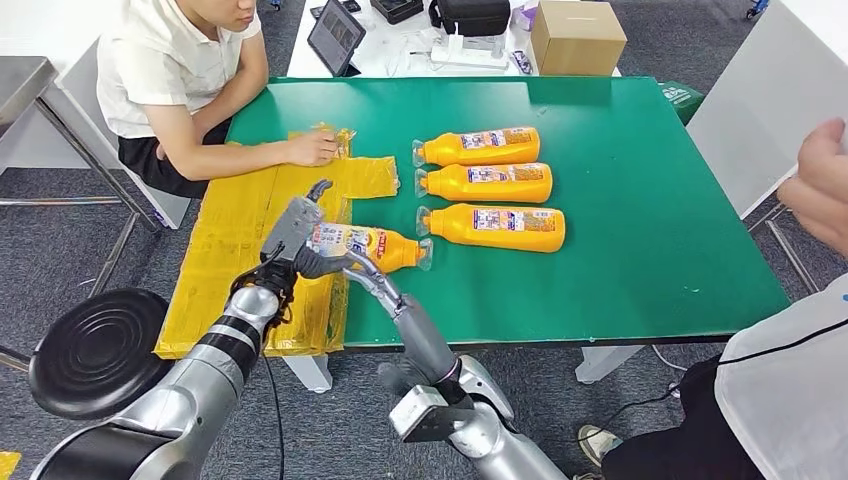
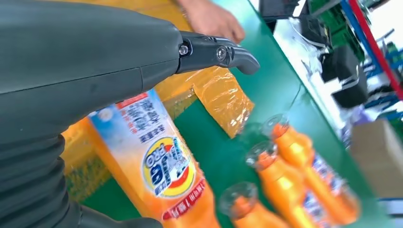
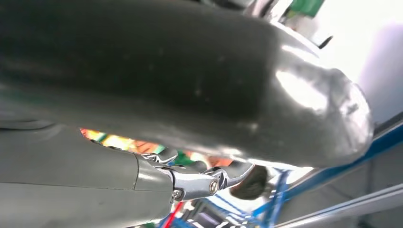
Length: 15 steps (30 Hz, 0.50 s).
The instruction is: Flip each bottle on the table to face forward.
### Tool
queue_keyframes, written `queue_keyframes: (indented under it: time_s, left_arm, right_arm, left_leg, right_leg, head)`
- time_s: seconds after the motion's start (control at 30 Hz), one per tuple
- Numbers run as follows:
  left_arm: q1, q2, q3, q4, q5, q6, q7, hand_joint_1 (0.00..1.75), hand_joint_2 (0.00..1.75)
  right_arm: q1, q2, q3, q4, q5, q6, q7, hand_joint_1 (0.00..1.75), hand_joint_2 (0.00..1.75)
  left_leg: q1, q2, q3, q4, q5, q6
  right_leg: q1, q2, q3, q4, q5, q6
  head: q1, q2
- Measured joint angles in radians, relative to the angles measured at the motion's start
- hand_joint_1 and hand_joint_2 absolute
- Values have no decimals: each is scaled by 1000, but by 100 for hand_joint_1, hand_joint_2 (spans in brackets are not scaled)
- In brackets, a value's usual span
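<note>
An orange bottle (image 1: pixel 385 247) with a blue and white label lies across the table's near left part, its clear cap pointing right. My left hand (image 1: pixel 293 228) grips its base end from above, one finger sticking up. In the left wrist view the label (image 2: pixel 161 166) faces the camera below my left hand (image 2: pixel 95 57). The dark fingers of my right hand (image 1: pixel 322 264) are in the air above the bottle's near side; the hand is open and empty. Three more orange bottles (image 1: pixel 480 147) (image 1: pixel 487 182) (image 1: pixel 495 227) lie side by side further right, caps pointing left.
A crinkled yellow plastic sheet (image 1: pixel 240 230) covers the left end of the green table (image 1: pixel 650 250). A seated person's hand (image 1: pixel 315 148) rests on it. Another person's hand (image 1: pixel 820 180) is at the right edge. A black stool (image 1: pixel 95 350) stands at the near left.
</note>
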Motion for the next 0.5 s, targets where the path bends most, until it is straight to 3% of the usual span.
queue_keyframes:
  time_s: [0.27, 0.47, 0.5]
  left_arm:
    - [17, -3, 86, -34, 156, -56, 1, 0, 175]
    - [88, 2, 86, -146, 234, -43, -1, 0, 175]
    - [112, 7, 84, -184, 245, -33, 1, 0, 175]
  right_arm:
    - [16, -21, 47, -84, 34, -5, 0, 0, 0]
    - [50, -68, 4, -105, 174, -179, 35, 0, 0]
    - [66, -83, -24, -106, 200, -216, 47, 0, 44]
  left_leg:
    - [0, 0, 0, 0, 0, 0]
    - [0, 0, 0, 0, 0, 0]
    - [-1, 0, 0, 0, 0, 0]
  right_leg:
    - [0, 0, 0, 0, 0, 0]
    - [-1, 0, 0, 0, 0, 0]
    - [-1, 0, 0, 0, 0, 0]
  head:
    - [0, 0]
    - [0, 0]
    - [0, 0]
